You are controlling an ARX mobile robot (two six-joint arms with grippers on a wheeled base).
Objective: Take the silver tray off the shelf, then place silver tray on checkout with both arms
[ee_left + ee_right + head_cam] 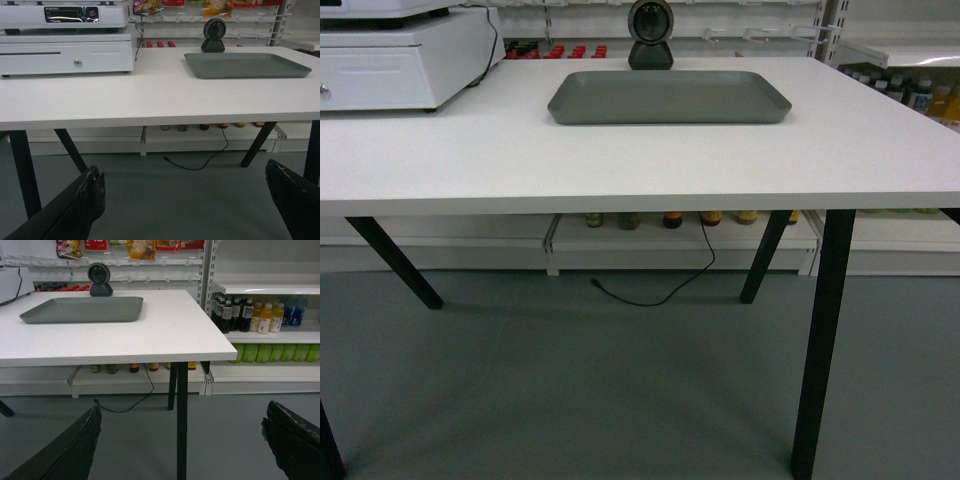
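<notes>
Sitting flat on the bench [470,150] well ahead of both spread, empty pincers [185,200] [180,440], silver tray [669,97] looks delivered, task apparently done.

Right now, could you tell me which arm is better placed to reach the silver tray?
Right, marginally: the silver tray lies slightly right of centre on the checkout. The left gripper and right gripper point forward, open, well short of it.
</notes>
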